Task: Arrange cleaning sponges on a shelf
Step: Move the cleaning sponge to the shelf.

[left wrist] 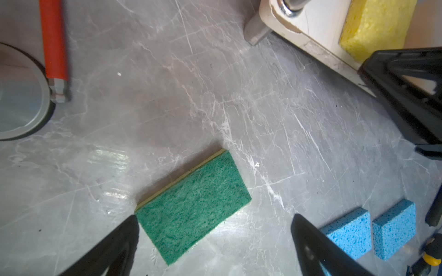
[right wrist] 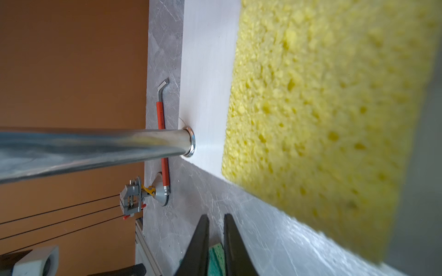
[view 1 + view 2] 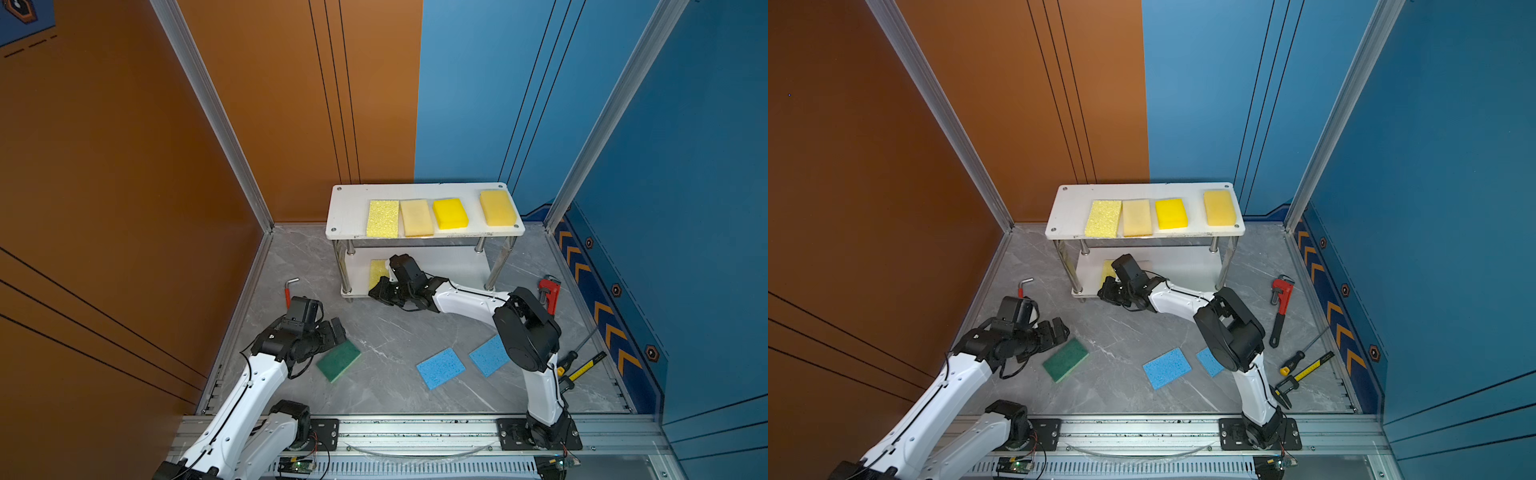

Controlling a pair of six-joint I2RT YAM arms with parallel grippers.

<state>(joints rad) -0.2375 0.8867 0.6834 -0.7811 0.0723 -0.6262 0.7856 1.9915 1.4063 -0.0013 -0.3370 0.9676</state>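
Top views: the shelf (image 3: pixel 349 208) is shown with four sponges (image 3: pixel 450 213) on its upper board and a porous sponge (image 3: pixel 376 272) at the lower board's nine o'clock. Left wrist: the left pincer (image 1: pixel 214 217) is spread wide above the green sponge (image 1: pixel 193 205). Right wrist: the right pincer (image 2: pixel 216 216) is narrowed and empty.

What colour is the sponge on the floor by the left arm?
The sponge is dark green, with a thin pale-yellow edge; the left wrist view shows it best.
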